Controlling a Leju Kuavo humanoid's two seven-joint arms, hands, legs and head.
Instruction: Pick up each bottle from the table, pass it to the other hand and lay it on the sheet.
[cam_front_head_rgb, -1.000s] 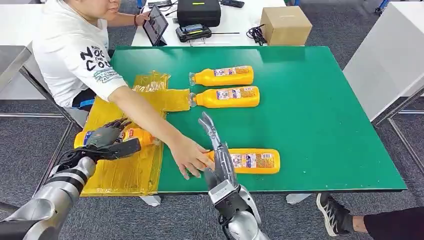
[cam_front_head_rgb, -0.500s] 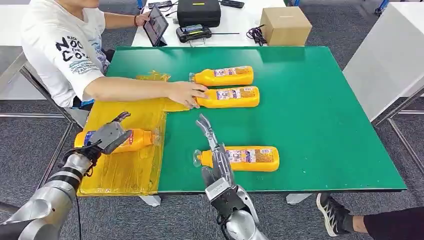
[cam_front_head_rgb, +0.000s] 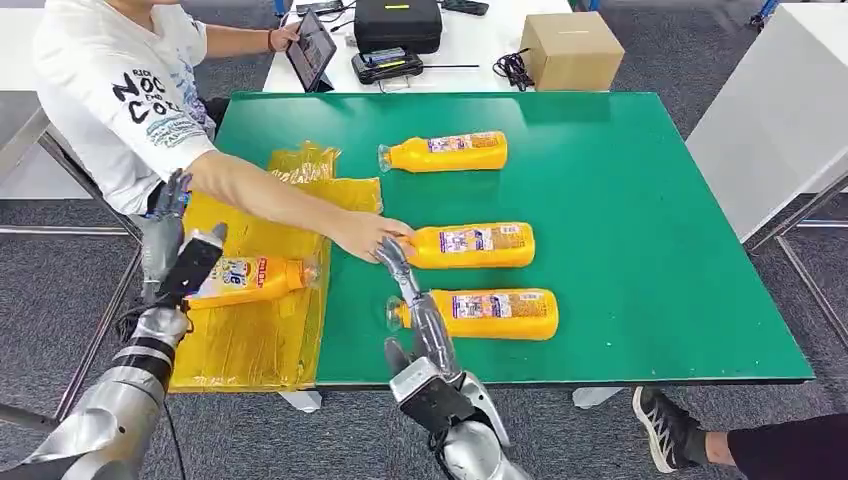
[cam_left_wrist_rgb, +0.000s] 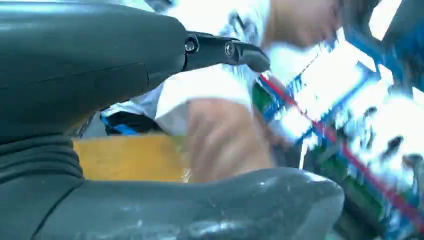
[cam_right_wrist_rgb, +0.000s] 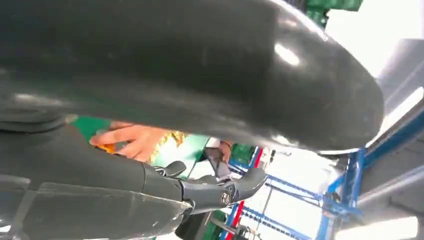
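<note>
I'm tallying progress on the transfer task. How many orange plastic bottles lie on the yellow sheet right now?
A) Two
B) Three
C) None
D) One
D: a single orange plastic bottle lies on the crinkled yellow plastic sheet, next to the robot's left hand, while the three other orange bottles lie on the green table.

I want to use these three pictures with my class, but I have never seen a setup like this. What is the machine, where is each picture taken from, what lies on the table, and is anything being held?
It is a humanoid robot with two silver arms. The wide picture looks down from its head; the two blurry ones come from cameras at its wrists. On the green table lie three orange bottles; a fourth bottle lies on the yellow sheet. The left hand is raised beside it, the right hand is stretched over the nearest bottle; neither holds anything. A person's hand touches the middle bottle.
</note>
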